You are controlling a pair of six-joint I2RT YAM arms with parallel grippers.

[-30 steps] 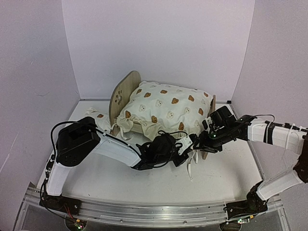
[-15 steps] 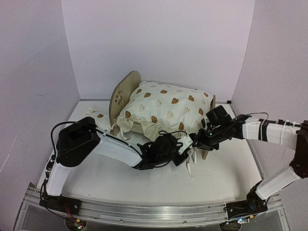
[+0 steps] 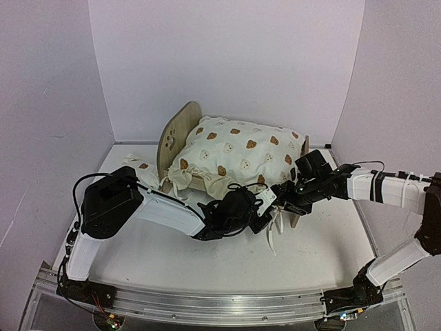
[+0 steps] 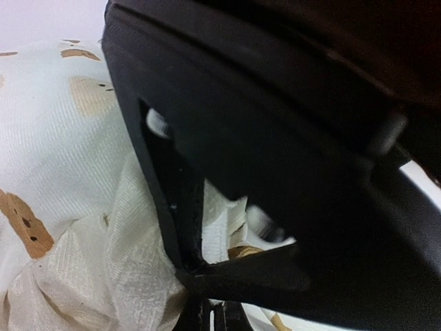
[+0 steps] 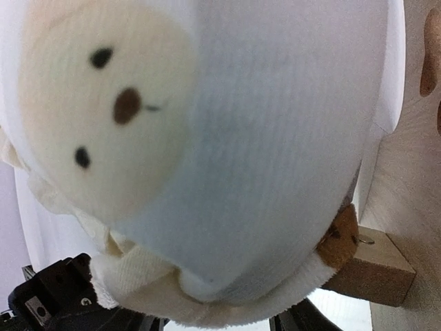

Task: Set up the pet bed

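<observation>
Bed (image 3: 180,127) stands at tabletop (image 3: 207,269) rear centre, with the cushion (image 3: 241,155) laid on it. Left pincer (image 3: 264,207) and right pincer (image 3: 285,200) meet at the cushion's near-right corner, probably to secure its ties (image 3: 271,238). The left pincer is nearly closed and the right pincer is about half open.

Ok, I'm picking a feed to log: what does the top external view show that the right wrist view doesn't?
Only top external: the whole pet bed with its paw-cutout headboard, the small pillow, and the left hand and right hand close together at the near corner of the bear-print cushion. Only right wrist: a close-up wooden block with a screw. Both: that cushion.
</observation>
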